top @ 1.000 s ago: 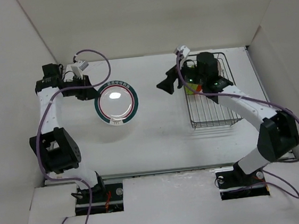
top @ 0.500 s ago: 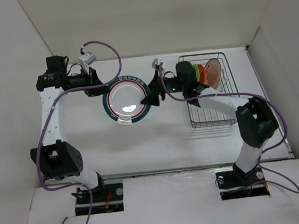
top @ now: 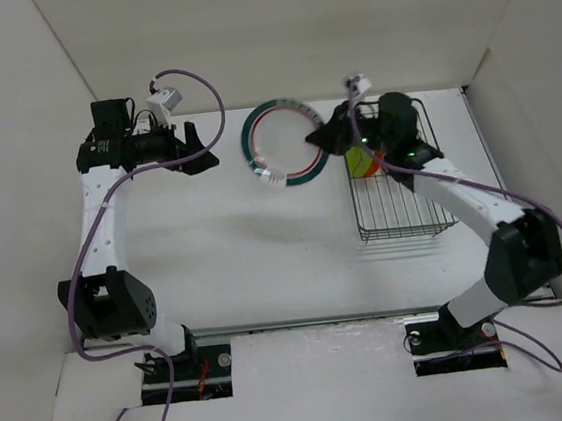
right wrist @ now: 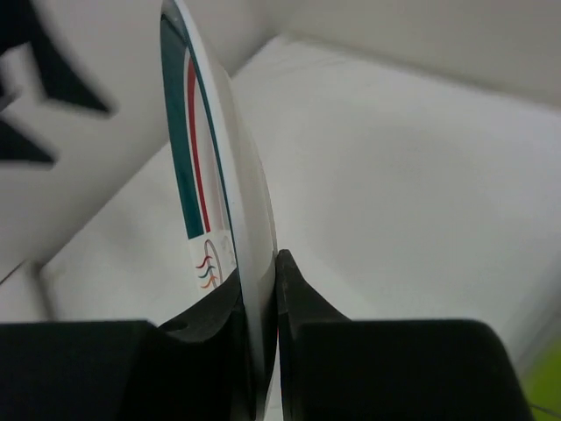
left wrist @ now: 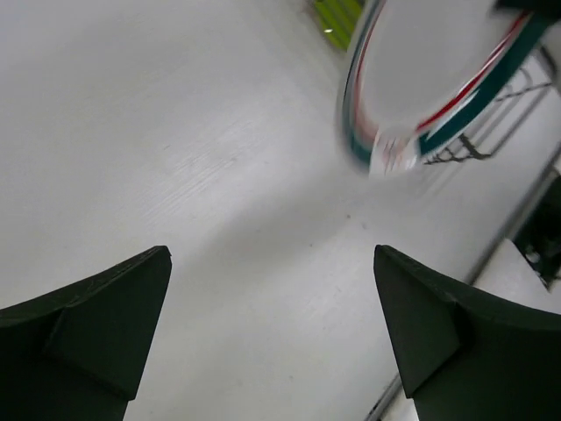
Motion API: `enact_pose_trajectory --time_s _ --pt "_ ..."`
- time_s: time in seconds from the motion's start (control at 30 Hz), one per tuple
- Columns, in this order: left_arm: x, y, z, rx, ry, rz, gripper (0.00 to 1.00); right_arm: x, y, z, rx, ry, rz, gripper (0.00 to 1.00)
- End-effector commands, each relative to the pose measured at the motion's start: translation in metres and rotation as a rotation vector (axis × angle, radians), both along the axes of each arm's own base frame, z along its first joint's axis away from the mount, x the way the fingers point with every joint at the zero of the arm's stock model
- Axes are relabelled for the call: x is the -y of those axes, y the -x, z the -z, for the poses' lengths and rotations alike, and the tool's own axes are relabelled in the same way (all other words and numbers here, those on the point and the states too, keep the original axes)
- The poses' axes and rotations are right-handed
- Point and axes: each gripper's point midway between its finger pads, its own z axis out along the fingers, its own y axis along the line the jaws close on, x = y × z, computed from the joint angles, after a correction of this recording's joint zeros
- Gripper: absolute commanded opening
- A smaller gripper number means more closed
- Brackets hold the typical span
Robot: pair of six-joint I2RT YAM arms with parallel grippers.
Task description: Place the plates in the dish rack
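The white plate with the dark green-and-red rim ring (top: 284, 142) hangs tilted in the air just left of the dish rack (top: 403, 220). My right gripper (top: 320, 138) is shut on its right edge; the right wrist view shows the plate (right wrist: 219, 175) edge-on, pinched between the fingers (right wrist: 263, 267). My left gripper (top: 209, 145) stands open and holds nothing, well left of the plate. Its wrist view shows the plate (left wrist: 438, 79) far beyond its spread fingers (left wrist: 272, 253). A lime green plate (top: 360, 162) stands in the rack's far end, partly hidden by the right arm.
The dark wire rack sits at the right of the white table (top: 266, 262), close to the enclosure's right wall. Purple cables loop above both wrists. The arm bases are at the near edge.
The ringed plate passed from my left gripper to my right. The left one opened and rose; the right one shut on the rim and carried the plate up toward the rack.
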Motion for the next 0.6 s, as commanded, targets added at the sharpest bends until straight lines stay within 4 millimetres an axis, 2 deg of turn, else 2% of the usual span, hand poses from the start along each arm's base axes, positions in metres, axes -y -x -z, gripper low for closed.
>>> enact_pose_trajectory --time_s 0.0,0.03,0.07,0.13,0.2,0.23,0.27,0.33,0.4,0.5,0.53,0.57 --pt "-0.007 -0.020 -0.013 0.095 -0.110 -0.200 1.00 0.145 -0.046 -0.081 0.178 0.185 0.647 0.00" --pt "-0.007 -0.023 -0.006 0.088 -0.137 -0.227 1.00 0.172 -0.044 -0.075 0.138 0.248 0.727 0.00" --pt "-0.006 -0.024 -0.010 0.106 -0.152 -0.253 1.00 0.198 -0.041 -0.096 0.174 0.267 0.797 0.00" --pt "-0.002 -0.027 -0.003 0.113 -0.204 -0.281 1.00 0.263 -0.042 -0.102 0.153 0.332 1.007 0.00" --pt "0.000 -0.034 0.005 0.093 -0.225 -0.297 1.00 0.300 -0.031 -0.119 0.175 0.374 1.122 0.00" --pt "0.004 -0.032 0.011 0.072 -0.231 -0.285 1.00 0.316 -0.029 -0.117 0.157 0.390 1.177 0.00" --pt "0.008 -0.034 0.007 0.078 -0.235 -0.281 1.00 0.335 -0.028 -0.125 0.174 0.397 1.223 0.00" --pt "0.012 -0.034 0.013 0.057 -0.240 -0.269 1.00 0.354 -0.027 -0.133 0.200 0.395 1.280 0.00" --pt "0.012 -0.035 0.015 0.047 -0.243 -0.267 1.00 0.366 -0.040 -0.127 0.218 0.393 1.275 0.00" --pt "0.015 -0.035 0.015 0.054 -0.249 -0.254 1.00 0.370 -0.052 -0.114 0.203 0.426 1.267 0.00" --pt "0.015 -0.034 0.020 0.048 -0.257 -0.247 1.00 0.371 -0.058 -0.097 0.178 0.453 1.257 0.00" --pt "0.015 -0.034 0.020 0.048 -0.257 -0.247 1.00 0.371 -0.059 -0.094 0.178 0.453 1.257 0.00"
